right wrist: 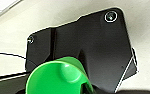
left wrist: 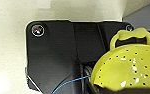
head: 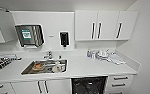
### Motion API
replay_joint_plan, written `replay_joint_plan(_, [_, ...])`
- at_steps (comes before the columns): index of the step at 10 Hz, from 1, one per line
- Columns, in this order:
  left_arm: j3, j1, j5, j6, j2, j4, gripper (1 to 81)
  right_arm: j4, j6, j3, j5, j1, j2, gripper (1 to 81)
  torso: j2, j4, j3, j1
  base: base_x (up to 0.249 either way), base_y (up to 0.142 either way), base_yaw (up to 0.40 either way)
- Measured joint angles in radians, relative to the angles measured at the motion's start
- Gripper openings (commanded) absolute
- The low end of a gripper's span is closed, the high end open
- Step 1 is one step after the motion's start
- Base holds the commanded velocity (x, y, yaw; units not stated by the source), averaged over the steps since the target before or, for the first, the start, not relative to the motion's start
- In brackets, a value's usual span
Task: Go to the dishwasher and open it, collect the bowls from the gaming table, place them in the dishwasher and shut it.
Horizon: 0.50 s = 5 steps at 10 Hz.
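The head view faces a white kitchen counter [head: 91, 68] square on, and the dishwasher [head: 89, 85] sits under it at about 6 o'clock, just right of centre, between a white cabinet door with two dark handles [head: 42, 86] at its 9 o'clock and a stack of drawers [head: 120, 82] at its 3 o'clock. Its front stands open, so the dark inside with wire racks faces the camera; its opening points toward the robot and the top edge runs left to right along the counter front. At 10 o'clock from the dishwasher a steel sink [head: 44, 67] is let into the counter, long axis parallel to the counter edge, with some dishes inside and a tap [head: 49, 54] behind it. A towel dispenser [head: 29, 35] and a dark soap dispenser [head: 64, 38] hang on the wall, and wall cabinets [head: 106, 25] sit at 1 o'clock. The left wrist view has a yellow-green bowl [left wrist: 127, 68], perforated with small holes and with a looped handle pointing away from the camera, close beside the dark robot plate; whether the left gripper's fingers clasp it I cannot tell. The right wrist view shows a green bowl [right wrist: 57, 77], its hollow turned toward the camera, and there too the fingers' state cannot be made out.
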Motion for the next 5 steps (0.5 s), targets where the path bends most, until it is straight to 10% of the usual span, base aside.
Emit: replay_joint_plan(5, [0.000, 0.001, 0.000, 0.000, 0.003, 0.000, 1.0, 0.000, 0.000, 0.000, 0.000, -0.006, 0.000, 1.0, 0.000, 0.000, 0.000, 0.000, 0.123, 0.000, 0.000])
